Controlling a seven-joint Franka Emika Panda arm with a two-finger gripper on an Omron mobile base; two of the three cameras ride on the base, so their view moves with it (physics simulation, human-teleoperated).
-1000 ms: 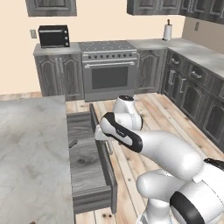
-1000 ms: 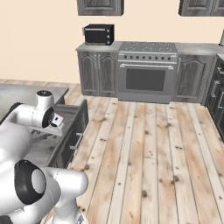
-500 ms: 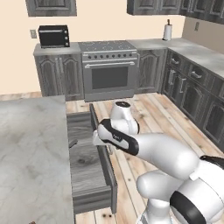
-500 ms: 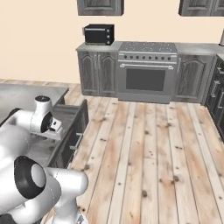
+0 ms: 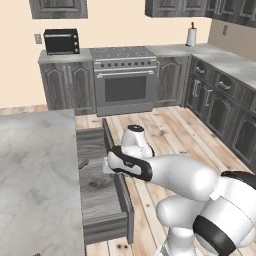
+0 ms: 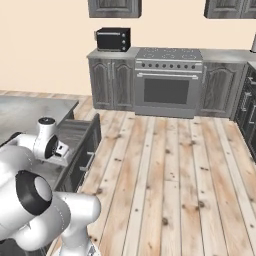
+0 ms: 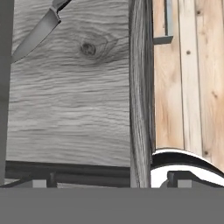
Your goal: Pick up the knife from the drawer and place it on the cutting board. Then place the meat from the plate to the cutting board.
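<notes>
1. Hovering with the white arm's two-finger gripper [image 6: 61, 149] over the wide, shallow, pulled-out drawer with the grey wood-grain floor [image 5: 97, 192]. Fingers spread wide, gripping nothing.
2. Spotting the slim knife with the dark grey pointed blade and black handle [image 7: 38, 31] flat on the drawer floor. Sits way off in a corner of the hand view, well apart from the fingers, on the side nearest the grey marbled bench [image 5: 35, 170].
3. Biggest worry: dropping straight down from here and pinching bare wood, what with the knife so far off centre. Needs a good shift over first.
4. Second worry: clipping the drawer's dark grey front panel [image 7: 140, 87], right under the hand at the moment, with its metal bar handle [image 7: 168, 19] just outside. Probably a knock on the rim if lowering too early.
5. Also tricky: a thin blade lying flat, likely to skate away or twist if nipped at the tip. Safer going for the handle, fingers squared across it.
6. Could get cramped near the bench edge too, being so close to the knife.
7. Elsewhere: steel oven range [image 5: 125, 82], black toaster oven [image 5: 61, 41] and paper towel roll [image 5: 190, 36], all well apart and blocking nothing.
</notes>
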